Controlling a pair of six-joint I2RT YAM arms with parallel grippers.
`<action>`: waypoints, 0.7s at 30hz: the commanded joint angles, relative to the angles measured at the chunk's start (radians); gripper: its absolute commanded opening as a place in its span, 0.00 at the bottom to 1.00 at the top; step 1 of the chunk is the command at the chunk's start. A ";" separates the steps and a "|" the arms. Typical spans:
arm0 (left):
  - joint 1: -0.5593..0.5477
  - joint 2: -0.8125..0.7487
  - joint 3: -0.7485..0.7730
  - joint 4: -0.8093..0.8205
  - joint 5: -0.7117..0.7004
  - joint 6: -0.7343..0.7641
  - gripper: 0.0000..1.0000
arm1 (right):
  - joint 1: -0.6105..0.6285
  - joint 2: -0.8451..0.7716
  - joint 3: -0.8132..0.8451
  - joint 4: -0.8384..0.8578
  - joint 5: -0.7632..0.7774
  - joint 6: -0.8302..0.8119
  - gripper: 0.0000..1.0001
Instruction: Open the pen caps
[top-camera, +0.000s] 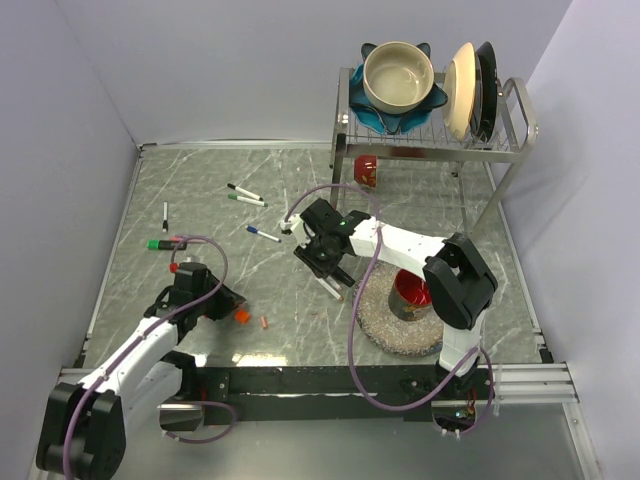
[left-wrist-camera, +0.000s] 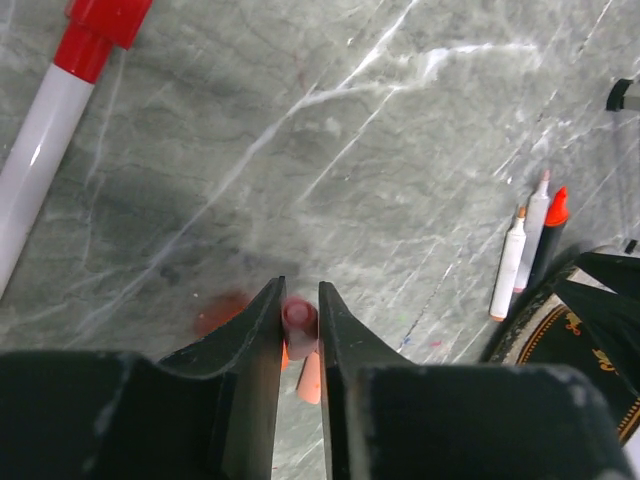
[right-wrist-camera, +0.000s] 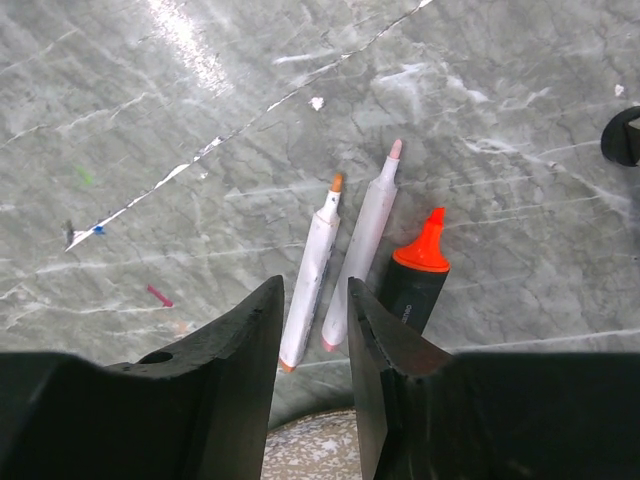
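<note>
My left gripper (top-camera: 218, 302) (left-wrist-camera: 300, 292) is shut on a small pinkish-red pen cap (left-wrist-camera: 298, 318), low over the table. An orange cap (top-camera: 241, 317) and a small pink one (top-camera: 264, 323) lie just right of it. My right gripper (top-camera: 325, 262) (right-wrist-camera: 315, 290) is open and empty above two uncapped white markers (right-wrist-camera: 312, 262) (right-wrist-camera: 365, 235) and a black highlighter (right-wrist-camera: 418, 285) with a bare orange tip. A red-capped white marker (left-wrist-camera: 55, 115) and a green-capped marker (top-camera: 163, 243) lie at the left. Four more capped pens (top-camera: 246, 196) (top-camera: 263, 235) lie farther back.
A dish rack (top-camera: 510, 150) with bowls and plates stands at the back right, a red cup (top-camera: 366, 170) under it. A round speckled mat (top-camera: 385, 325) with a red cup (top-camera: 410, 292) lies by the right arm's base. Walls close in the left and back.
</note>
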 joint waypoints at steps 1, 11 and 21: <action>0.004 0.009 0.043 0.012 0.001 0.028 0.26 | -0.008 -0.050 0.029 -0.003 -0.026 -0.014 0.40; 0.002 -0.034 0.071 -0.057 -0.047 0.008 0.41 | -0.008 -0.071 0.030 -0.008 -0.049 -0.018 0.41; 0.004 -0.052 0.197 -0.071 -0.117 0.098 0.69 | -0.009 -0.113 0.023 -0.021 -0.139 -0.060 0.43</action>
